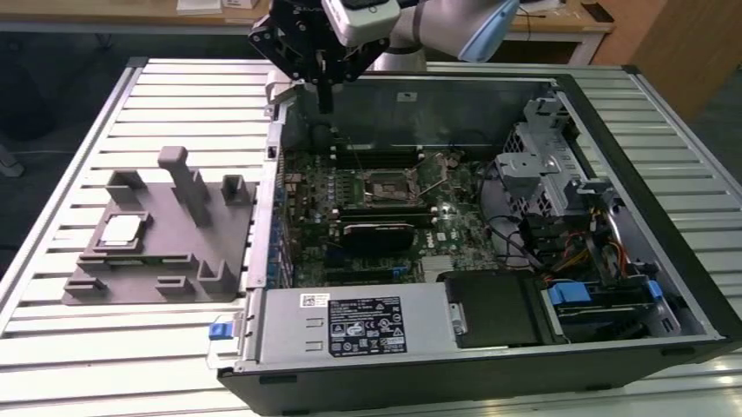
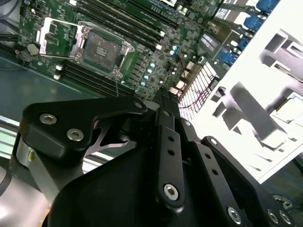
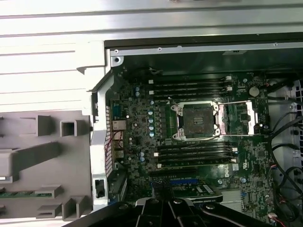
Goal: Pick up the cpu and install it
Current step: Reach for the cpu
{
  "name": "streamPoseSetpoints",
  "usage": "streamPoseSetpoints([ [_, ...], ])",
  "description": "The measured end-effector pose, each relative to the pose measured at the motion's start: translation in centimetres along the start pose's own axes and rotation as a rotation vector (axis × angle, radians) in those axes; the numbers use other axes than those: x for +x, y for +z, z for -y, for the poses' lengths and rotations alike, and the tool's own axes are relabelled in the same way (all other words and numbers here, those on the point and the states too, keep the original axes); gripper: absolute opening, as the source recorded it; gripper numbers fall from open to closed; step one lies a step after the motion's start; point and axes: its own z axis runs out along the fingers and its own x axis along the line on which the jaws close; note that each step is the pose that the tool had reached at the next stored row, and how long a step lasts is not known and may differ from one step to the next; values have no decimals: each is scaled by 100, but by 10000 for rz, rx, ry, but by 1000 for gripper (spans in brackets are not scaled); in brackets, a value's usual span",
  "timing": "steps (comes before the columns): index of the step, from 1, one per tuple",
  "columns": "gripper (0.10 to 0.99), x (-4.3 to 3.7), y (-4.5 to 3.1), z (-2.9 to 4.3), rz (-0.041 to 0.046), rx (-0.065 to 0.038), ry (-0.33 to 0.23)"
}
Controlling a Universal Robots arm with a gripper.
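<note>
The cpu (image 1: 122, 228) is lying flat on the grey holder (image 1: 174, 261) at the left of the exterior view, silvery face up, with nothing touching it.

You are looking at a slatted metal table (image 1: 69, 130) that is carrying everything. The open computer case (image 1: 464, 382) is taking up the middle and right of that view, lying on its side, and the holder is sitting just beside its left wall. Inside the case, the green motherboard (image 1: 464, 228) is facing up. Your gripper (image 1: 326, 102) is hanging at the upper middle of the frame, above the case's far wall and well apart from the cpu. Its fingers are pressing together and pinching nothing, as both wrist views are also showing. The socket (image 1: 385, 184) is sitting near the centre of the board. In the first wrist view the socket (image 3: 198, 120) is lying open, its metal frame swung aside.
</note>
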Motion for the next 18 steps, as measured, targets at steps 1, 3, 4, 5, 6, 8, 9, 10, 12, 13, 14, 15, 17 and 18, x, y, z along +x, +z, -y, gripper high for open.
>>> streamPoseSetpoints([
  [1, 106, 17, 0, 1, 1, 0, 0],
  [3, 106, 48, -1, 4, 1, 0, 0],
  [4, 106, 61, -2, 5, 2, 1, -1],
  [5, 106, 74, -2, 6, 2, 0, -1],
  [6, 106, 89, -2, 7, 3, 0, -1],
  [8, 106, 121, -3, 9, 5, 0, 0],
  [9, 106, 135, -4, 10, 5, 0, 0],
  [10, 106, 148, -4, 11, 6, 0, 0],
  [12, 106, 180, -5, 13, 8, -1, 0],
  [13, 106, 197, -6, 15, 9, 0, -1],
  [14, 106, 212, -6, 16, 10, -1, -1],
  [15, 106, 228, -6, 17, 11, -1, -1],
  [17, 106, 260, -7, 20, 13, -1, -2],
  [18, 106, 275, -8, 21, 14, -1, -1],
])
